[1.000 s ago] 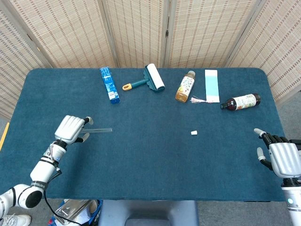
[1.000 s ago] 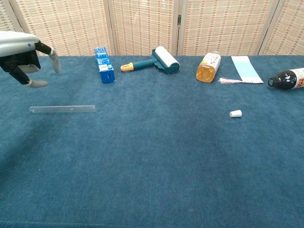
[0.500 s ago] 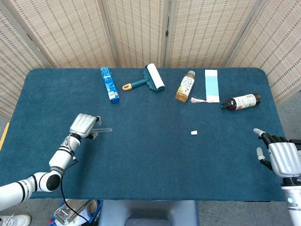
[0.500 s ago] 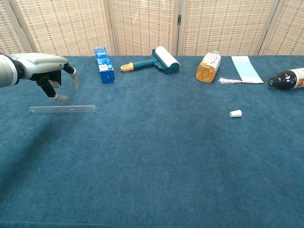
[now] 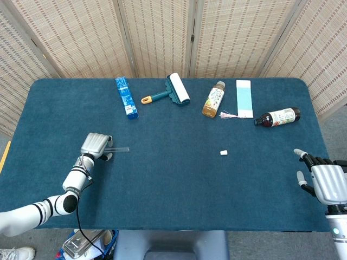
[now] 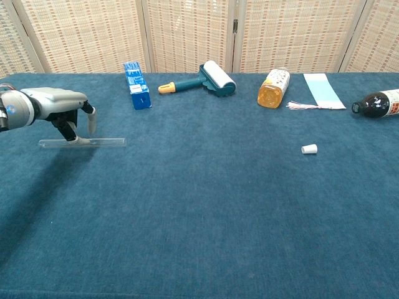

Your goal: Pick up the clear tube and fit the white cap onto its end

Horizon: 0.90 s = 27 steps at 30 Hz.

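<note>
Clear tube lies flat on the blue tabletop at the left, running left to right, with the left hand over its middle and fingertips reaching down around it; whether they already touch it I cannot tell, and nothing is lifted yet. Judging from its round, thin, slick shape, it could roll away on the cloth or squirt out of a shallow pinch, and a hard squeeze might crack it. White cap sits well apart to the right, nearer the right hand, which waits at the near right edge with fingers spread, holding nothing. A blue box, lint roller, orange bottle, dark bottle and paper strip line the far side, none in the way.
</note>
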Tool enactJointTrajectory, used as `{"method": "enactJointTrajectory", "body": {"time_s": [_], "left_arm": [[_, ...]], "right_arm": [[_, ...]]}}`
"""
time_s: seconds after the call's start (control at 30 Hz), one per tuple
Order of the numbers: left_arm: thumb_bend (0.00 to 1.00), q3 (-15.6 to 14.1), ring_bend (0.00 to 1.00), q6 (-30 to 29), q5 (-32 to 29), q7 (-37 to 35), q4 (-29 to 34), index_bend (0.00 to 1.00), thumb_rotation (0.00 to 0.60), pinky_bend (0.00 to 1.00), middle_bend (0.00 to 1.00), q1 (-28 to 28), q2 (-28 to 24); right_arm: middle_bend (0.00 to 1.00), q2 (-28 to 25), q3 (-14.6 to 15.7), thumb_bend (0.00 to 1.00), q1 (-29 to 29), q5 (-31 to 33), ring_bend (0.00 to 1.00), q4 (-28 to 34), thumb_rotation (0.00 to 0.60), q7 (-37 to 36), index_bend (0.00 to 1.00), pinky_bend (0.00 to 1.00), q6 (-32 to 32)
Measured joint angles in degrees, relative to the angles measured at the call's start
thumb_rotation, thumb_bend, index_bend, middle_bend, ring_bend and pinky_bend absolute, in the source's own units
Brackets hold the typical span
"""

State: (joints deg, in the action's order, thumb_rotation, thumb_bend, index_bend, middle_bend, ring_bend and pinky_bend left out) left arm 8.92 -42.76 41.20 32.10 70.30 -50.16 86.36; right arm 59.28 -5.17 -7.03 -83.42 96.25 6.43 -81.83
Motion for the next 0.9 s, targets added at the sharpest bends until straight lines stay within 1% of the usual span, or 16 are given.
{"method": "enactJointTrajectory", "body": {"time_s": [0.27, 0.6, 0.83, 0.9], "left_arm": [[0.3, -0.7, 1.0, 0.0, -2.3, 0.3, -3.7, 0.44, 0.525, 1.0, 1.0, -1.0, 2.5], [0.3, -1.2, 1.0, 0.6, -2.6, -0.5, -6.6, 0.45, 0.539, 1.0, 1.0, -1.4, 4.2], [0.3, -1.4, 1.0, 0.8, -2.5, -0.6, -7.6, 0.47, 0.592, 1.0, 1.0, -1.6, 4.6], [0.3, -1.4, 1.0, 0.9, -2.6, -0.8, -7.8, 0.47, 0.596, 1.0, 1.0, -1.6, 4.6]], "right_arm": [[0.38, -0.2, 0.1, 0.44, 0.2, 0.1, 0.43, 0.0, 0.6, -0.1, 0.2, 0.42, -0.3], [0.38, -0.2, 0.1, 0.44, 0.3, 0.4, 0.43, 0.0, 0.6, -0.1, 0.2, 0.42, -0.2], [0.38, -0.2, 0.1, 0.44, 0.4, 0.6, 0.43, -0.1, 0.6, -0.3, 0.2, 0.42, -0.3], [0.38, -0.2, 0.1, 0.44, 0.5, 0.7, 0.43, -0.2, 0.6, -0.3, 0.2, 0.42, -0.3]]}}
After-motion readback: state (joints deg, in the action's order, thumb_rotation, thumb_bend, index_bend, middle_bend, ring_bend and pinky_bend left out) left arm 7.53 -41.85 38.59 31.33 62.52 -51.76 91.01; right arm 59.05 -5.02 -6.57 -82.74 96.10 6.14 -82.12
